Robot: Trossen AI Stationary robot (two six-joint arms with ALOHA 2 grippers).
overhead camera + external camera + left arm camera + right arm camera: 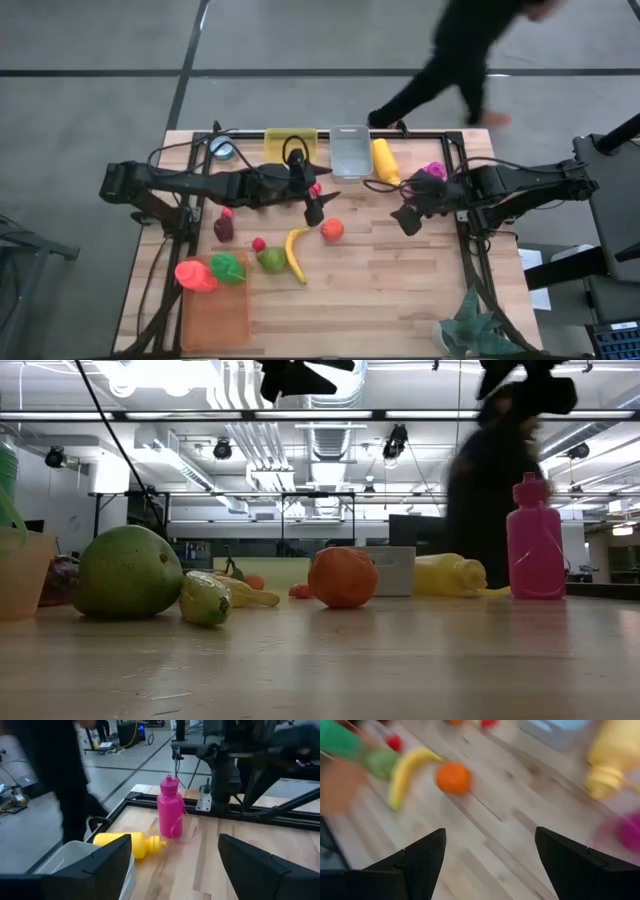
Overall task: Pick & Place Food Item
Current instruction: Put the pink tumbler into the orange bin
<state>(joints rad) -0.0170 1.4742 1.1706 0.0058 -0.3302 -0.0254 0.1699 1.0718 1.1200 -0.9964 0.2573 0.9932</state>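
Several food items lie on the wooden table: an orange (pixel 332 229) (pixel 453 778), a yellow banana (pixel 295 253) (pixel 407 772), a green fruit (pixel 271 259) (pixel 128 572), a small red piece (pixel 258 244) and a dark red piece (pixel 223 228). My left gripper (pixel 313 208) (pixel 175 865) hangs open above the table, just left of and behind the orange, with nothing between its fingers. My right gripper (pixel 408 218) (pixel 490 865) hangs open above bare wood to the right of the orange, also with nothing in it.
An orange tray (pixel 215 315) at the near left has a red item (pixel 195 275) and a green item (pixel 227 267) at its far end. A yellow bin (pixel 290 140), a clear container (pixel 350 150), a lying yellow bottle (pixel 385 160) and an upright pink bottle (pixel 170 807) line the far edge. A person (pixel 460 60) walks past behind the table.
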